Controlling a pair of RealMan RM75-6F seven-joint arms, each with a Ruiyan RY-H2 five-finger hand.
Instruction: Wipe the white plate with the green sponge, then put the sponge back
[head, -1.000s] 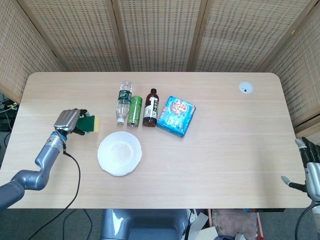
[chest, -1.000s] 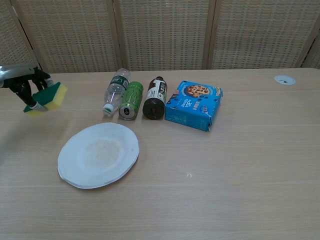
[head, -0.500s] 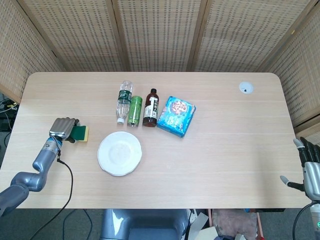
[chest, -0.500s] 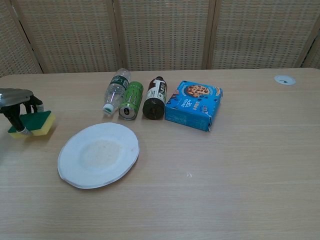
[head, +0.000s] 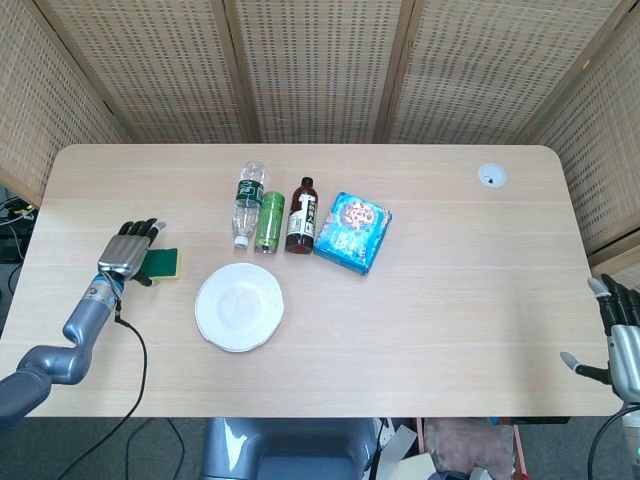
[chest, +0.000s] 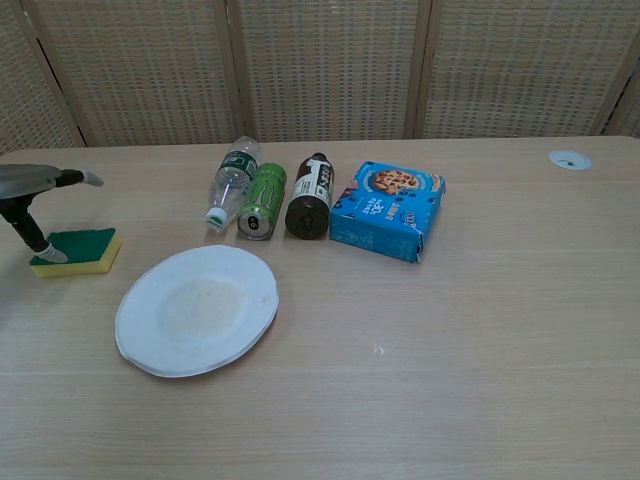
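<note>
The green sponge (head: 163, 263) with its yellow underside lies flat on the table, left of the white plate (head: 239, 306). In the chest view the sponge (chest: 77, 250) sits at the far left, a short gap from the plate (chest: 196, 308). My left hand (head: 128, 250) hovers over the sponge's left end with its fingers stretched out and apart; it grips nothing. In the chest view the left hand (chest: 30, 190) is cut off by the frame edge, and one fingertip reaches down to the sponge's left edge. My right hand (head: 620, 335) hangs open beyond the table's right edge, holding nothing.
Behind the plate lie a clear water bottle (head: 247, 200), a green can (head: 268, 221), a dark bottle (head: 302, 215) and a blue cookie box (head: 352, 231) in a row. A white round grommet (head: 491, 176) sits at the far right. Wicker screens stand behind the table.
My left hand brought the sponge down to the table left of the plate, then spread its fingers and let it go. The right hand stayed put.
</note>
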